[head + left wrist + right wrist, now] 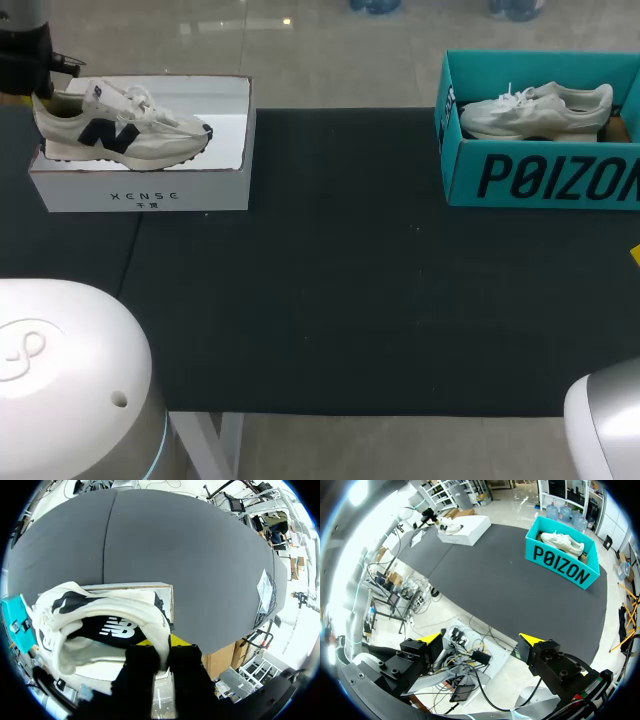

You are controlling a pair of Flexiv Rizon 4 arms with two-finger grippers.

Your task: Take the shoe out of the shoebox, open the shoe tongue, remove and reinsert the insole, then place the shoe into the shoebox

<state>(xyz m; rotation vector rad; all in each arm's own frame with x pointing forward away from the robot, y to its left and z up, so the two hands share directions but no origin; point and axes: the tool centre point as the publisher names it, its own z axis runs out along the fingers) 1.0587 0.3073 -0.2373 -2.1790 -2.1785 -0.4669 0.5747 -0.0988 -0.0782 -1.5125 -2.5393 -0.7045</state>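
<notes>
The left gripper (pixel 165 642) grips the heel of the shoe (pixel 120 127), which lies lengthwise over the white shoebox (pixel 140 190), toe pointing right, while the right gripper (pixel 481 639) hangs open, well away.

1. The cream shoe (pixel 120 130) has a dark letter on its side and white laces. It is held upright above the white shoebox, toe toward the table's middle, heel at the outer end.
2. The left gripper (pixel 165 642) pinches its heel collar, one finger inside and one outside.
3. The white shoebox (pixel 140 195) stands open at the table's far left.
4. The teal shoebox (pixel 540 180) stands open at the far right, well apart.
5. A pale shoe (pixel 535 110) lies inside it, toe leftward.
</notes>
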